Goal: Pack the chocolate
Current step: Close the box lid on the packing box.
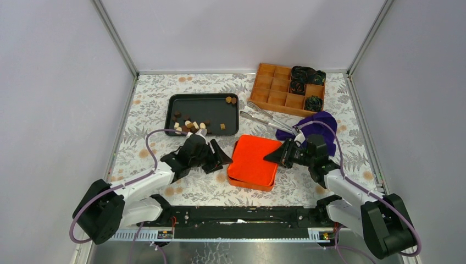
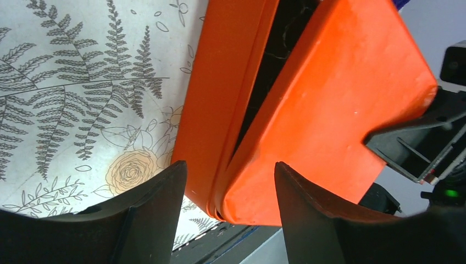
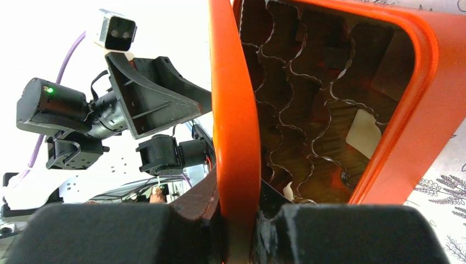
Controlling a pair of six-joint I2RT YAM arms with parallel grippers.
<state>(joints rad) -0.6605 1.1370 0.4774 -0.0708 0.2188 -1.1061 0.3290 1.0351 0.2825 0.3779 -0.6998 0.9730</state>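
on the black tray (image 1: 211,107): chocolate (image 1: 189,125), loose, a piece or two seen packed. orange box (image 1: 253,162) just beside the tray's near corner. lid (image 3: 233,126) tilted up off the base, its edge pinched by the right gripper (image 3: 239,231). left gripper (image 2: 231,198) spread wide astride the box's corner, grasping nothing. paper cups (image 3: 291,99) inside look mostly unfilled. judged: packing begun.

— What is the right gripper (image 3: 239,234) doing?
— It is pinching the rim of the orange lid (image 3: 233,110) between both pads.
— And the orange box (image 3: 426,66)?
— It is lying open just behind the lid, showing brown crinkled cups (image 3: 297,104) (one is holding a cream-white chocolate piece (image 3: 364,132)).
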